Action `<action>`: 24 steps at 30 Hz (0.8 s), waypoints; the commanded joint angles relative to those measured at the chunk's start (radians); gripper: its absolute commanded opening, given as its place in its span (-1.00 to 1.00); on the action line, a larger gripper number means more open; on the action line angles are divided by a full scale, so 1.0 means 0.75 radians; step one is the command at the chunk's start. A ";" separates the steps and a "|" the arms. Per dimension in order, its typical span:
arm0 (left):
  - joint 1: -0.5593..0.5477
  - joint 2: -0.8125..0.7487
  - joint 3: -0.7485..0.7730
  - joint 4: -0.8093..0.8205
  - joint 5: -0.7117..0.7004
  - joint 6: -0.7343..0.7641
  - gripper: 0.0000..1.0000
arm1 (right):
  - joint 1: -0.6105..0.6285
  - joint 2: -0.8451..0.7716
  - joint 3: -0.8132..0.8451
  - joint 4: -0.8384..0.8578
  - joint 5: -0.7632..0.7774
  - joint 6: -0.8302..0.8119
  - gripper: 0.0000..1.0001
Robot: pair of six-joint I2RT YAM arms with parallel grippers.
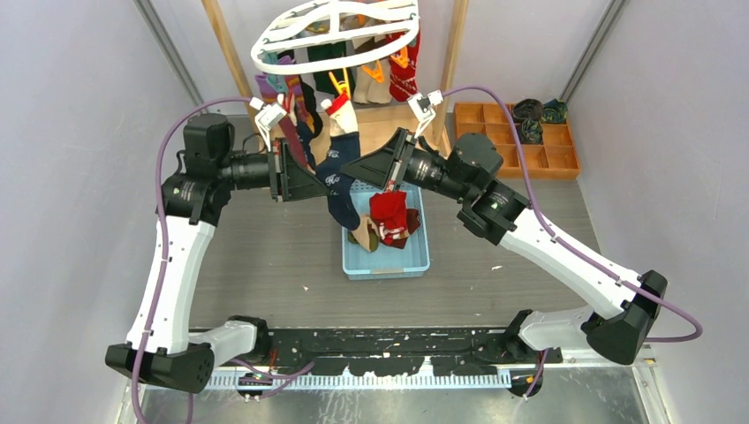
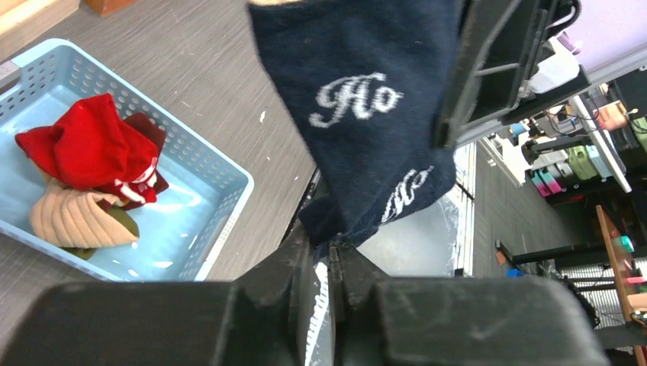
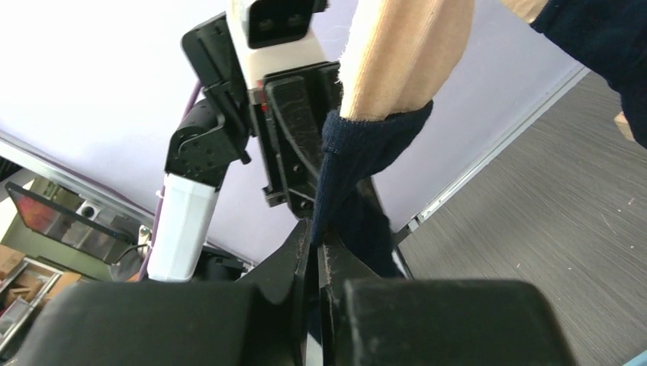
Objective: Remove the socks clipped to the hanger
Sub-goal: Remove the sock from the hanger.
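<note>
Navy sock (image 2: 358,99) clamped in left end effector (image 2: 329,255), right end effector (image 3: 316,252)

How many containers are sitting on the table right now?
2: a light blue basket in the centre, holding loose socks, and an orange compartment tray far right, holding rolled socks. Others may hide behind the hanger.

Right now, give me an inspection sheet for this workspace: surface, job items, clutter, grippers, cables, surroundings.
Surface: grey table, white specks.
Job's things: white hanger overhead with socks clipped on; navy sock hanging between the arms.
Clutter: blue basket holding loose socks; orange tray with rolled socks.
Grippers: left gripper and right gripper both shut on the navy sock.
Cables: purple cables looping along both arms.
Surroundings: wooden rack posts, pale walls.
</note>
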 commanded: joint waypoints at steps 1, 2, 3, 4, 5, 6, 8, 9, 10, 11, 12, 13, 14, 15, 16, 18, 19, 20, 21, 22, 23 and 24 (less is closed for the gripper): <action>-0.010 -0.071 -0.017 0.109 0.025 -0.043 -0.85 | 0.015 -0.005 0.023 -0.028 0.062 -0.004 -0.74; -0.010 -0.079 -0.022 0.110 0.012 -0.042 -0.93 | 0.015 -0.007 0.025 -0.036 0.081 -0.010 -0.71; -0.010 -0.086 -0.026 0.111 -0.002 -0.039 -0.99 | 0.014 -0.008 0.029 -0.045 0.099 -0.018 -0.63; -0.010 -0.094 -0.030 0.111 -0.012 -0.036 -0.99 | 0.014 -0.011 0.034 -0.060 0.122 -0.028 -0.48; -0.011 -0.100 -0.036 0.111 -0.020 -0.035 -0.99 | 0.014 -0.015 0.047 -0.088 0.149 -0.052 -0.40; -0.012 -0.106 -0.036 0.109 -0.023 -0.032 -0.99 | 0.014 -0.021 0.056 -0.113 0.177 -0.073 -0.38; -0.013 -0.114 -0.037 0.097 -0.027 -0.025 -1.00 | 0.014 -0.024 0.089 -0.178 0.240 -0.123 -0.21; -0.015 -0.118 -0.036 0.092 -0.029 -0.020 -0.99 | 0.015 -0.018 0.116 -0.209 0.268 -0.154 0.03; -0.017 -0.123 -0.035 0.085 -0.034 -0.016 -0.99 | 0.015 -0.009 0.156 -0.271 0.302 -0.191 0.24; -0.019 -0.126 -0.035 0.076 -0.038 -0.011 -0.99 | 0.013 0.008 0.212 -0.302 0.325 -0.224 0.40; -0.023 -0.130 -0.037 0.071 -0.040 -0.007 -0.99 | 0.010 0.039 0.261 -0.330 0.344 -0.256 0.49; -0.025 -0.132 -0.039 0.068 -0.045 -0.005 -0.99 | 0.005 0.059 0.319 -0.363 0.355 -0.282 0.56; -0.029 -0.138 -0.044 0.064 -0.049 -0.003 -0.99 | 0.001 0.095 0.375 -0.396 0.360 -0.303 0.63; -0.033 -0.142 -0.047 0.060 -0.051 -0.001 -0.99 | -0.001 0.133 0.444 -0.434 0.362 -0.329 0.68; -0.037 -0.148 -0.052 0.057 -0.055 0.002 -0.99 | -0.002 0.174 0.509 -0.472 0.371 -0.351 0.70; -0.043 -0.159 -0.060 0.049 -0.056 0.009 -0.99 | -0.003 0.244 0.615 -0.521 0.408 -0.390 0.71; -0.046 -0.165 -0.063 0.043 -0.057 0.013 -1.00 | -0.002 0.270 0.652 -0.533 0.431 -0.407 0.71; -0.048 -0.169 -0.064 0.036 -0.061 0.019 -1.00 | -0.002 0.295 0.688 -0.539 0.451 -0.424 0.71; -0.050 -0.172 -0.063 0.028 -0.065 0.023 -0.99 | -0.001 0.326 0.718 -0.540 0.470 -0.438 0.71; -0.051 -0.174 -0.064 0.021 -0.069 0.029 -0.99 | 0.000 0.346 0.742 -0.541 0.489 -0.444 0.71; -0.053 -0.176 -0.064 0.013 -0.075 0.035 -0.99 | 0.002 0.365 0.766 -0.539 0.508 -0.459 0.71; -0.054 -0.177 -0.064 0.007 -0.080 0.040 -0.99 | 0.004 0.384 0.785 -0.539 0.526 -0.469 0.71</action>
